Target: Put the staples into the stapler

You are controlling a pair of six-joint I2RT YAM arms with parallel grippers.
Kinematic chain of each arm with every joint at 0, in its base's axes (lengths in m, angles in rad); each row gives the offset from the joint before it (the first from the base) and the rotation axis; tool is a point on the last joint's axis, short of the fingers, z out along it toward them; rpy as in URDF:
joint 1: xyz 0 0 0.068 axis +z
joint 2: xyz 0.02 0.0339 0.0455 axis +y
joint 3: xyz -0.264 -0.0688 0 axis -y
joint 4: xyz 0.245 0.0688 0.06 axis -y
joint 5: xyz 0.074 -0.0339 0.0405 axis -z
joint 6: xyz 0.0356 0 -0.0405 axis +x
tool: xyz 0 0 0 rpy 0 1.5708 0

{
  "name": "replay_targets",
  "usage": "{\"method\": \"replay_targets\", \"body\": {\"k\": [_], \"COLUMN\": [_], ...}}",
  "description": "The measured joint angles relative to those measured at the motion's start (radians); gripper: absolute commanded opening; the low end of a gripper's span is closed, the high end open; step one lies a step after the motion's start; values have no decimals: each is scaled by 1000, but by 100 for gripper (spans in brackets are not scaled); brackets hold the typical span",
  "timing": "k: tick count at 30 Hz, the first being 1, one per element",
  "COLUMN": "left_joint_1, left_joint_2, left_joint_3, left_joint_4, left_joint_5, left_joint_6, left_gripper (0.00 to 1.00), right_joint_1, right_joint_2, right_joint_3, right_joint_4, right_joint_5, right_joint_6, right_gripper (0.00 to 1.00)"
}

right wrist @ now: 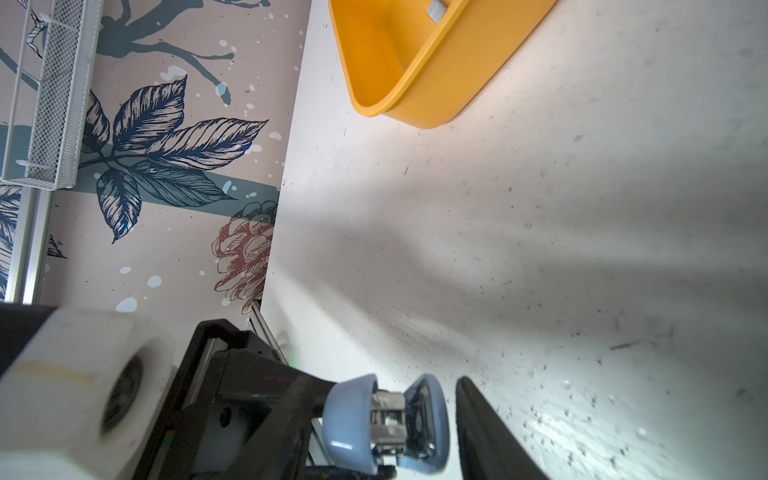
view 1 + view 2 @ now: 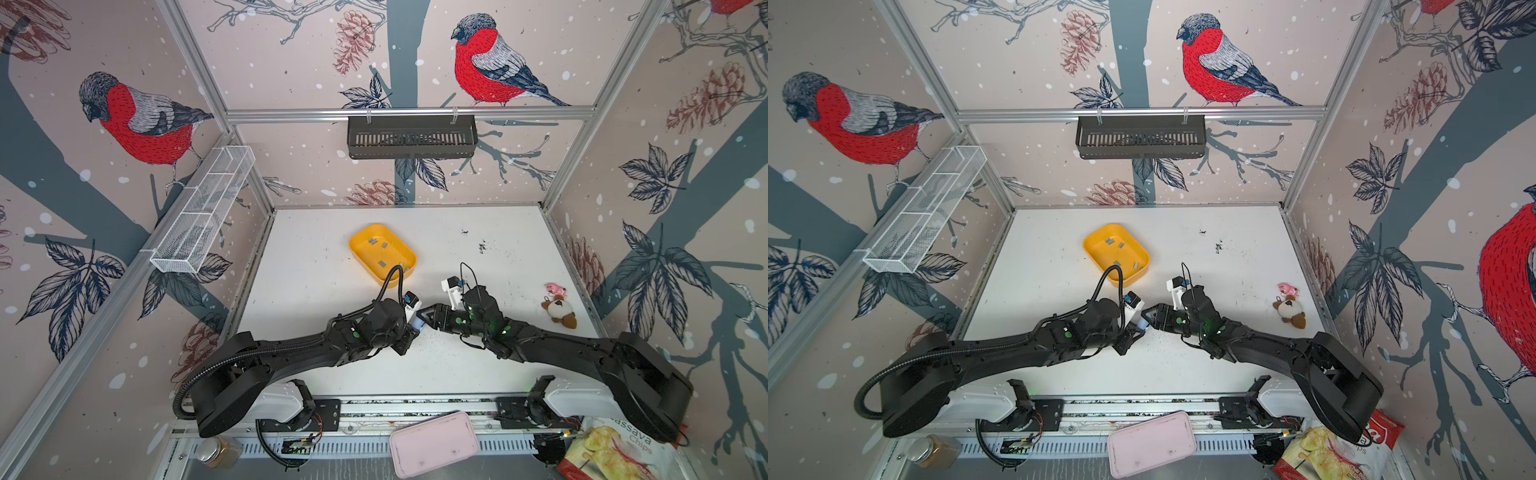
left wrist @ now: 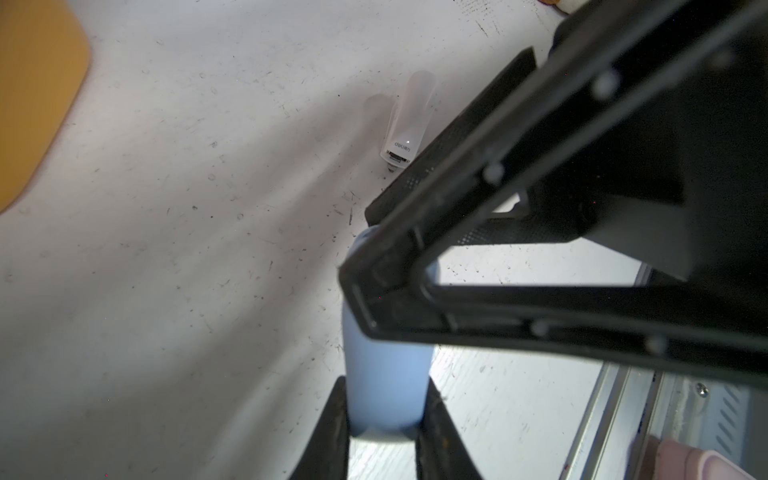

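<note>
White tabletop [image 2: 307, 316] is boxed in by bird-wallpaper walls on three sides. There's lots of bare surface either side of the middle, so the arms have room to swing.

Both grippers meet near the centre front. Left gripper [image 3: 386, 432] is clamped on the pale blue stapler [image 3: 386, 374], with its fingers [image 3: 328, 449] pinching the body. Right gripper [image 2: 428, 314] sits at the stapler's free end with its fingers spread. I can't tell if a tip is actually touching it.

The staples [image 2: 373, 241] are lying loose in the yellow tray [image 2: 357, 251] just behind the grippers, a few little grey strips.

A plush toy [image 2: 559, 309] sits off to the right, well apart from the action. White mesh basket [image 2: 203, 208] and black basket [image 2: 411, 137] hang up on the walls. Pink case [image 2: 434, 442], chip bag [image 2: 615, 453] and jar [image 2: 216, 451] sit past the front rail.

The right wrist view gives something the top views don't. It sees the stapler end-on, with metal innards showing between two blue halves.
</note>
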Motion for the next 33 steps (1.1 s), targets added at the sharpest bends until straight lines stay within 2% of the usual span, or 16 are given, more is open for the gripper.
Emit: {"method": "replay_targets", "body": {"k": [3, 8, 12, 15, 25, 33], "left_joint_1": [0, 0, 0, 0, 0, 0], "left_joint_2": [0, 0, 6, 10, -13, -11], "left_joint_3": [-2, -2, -5, -6, -12, -18], "left_joint_4": [2, 2, 2, 2, 1, -7], "left_joint_5": [0, 0, -3, -3, -11, -39], "left_joint_6": [0, 0, 0, 0, 0, -12], "left_gripper": [14, 14, 14, 14, 14, 15], "right_joint_1": [0, -1, -3, -3, -5, -7], "right_joint_2": [-4, -4, -11, -48, -224, -417], "right_joint_3": [-1, -3, -1, -1, -33, -45], "right_joint_4": [-4, -6, -32, -72, -179, -327], "right_joint_5": [0, 0, 10, 26, 113, 264], "right_joint_6": [0, -2, -28, -59, -194, -272], "right_gripper": [59, 69, 84, 99, 100, 100]}}
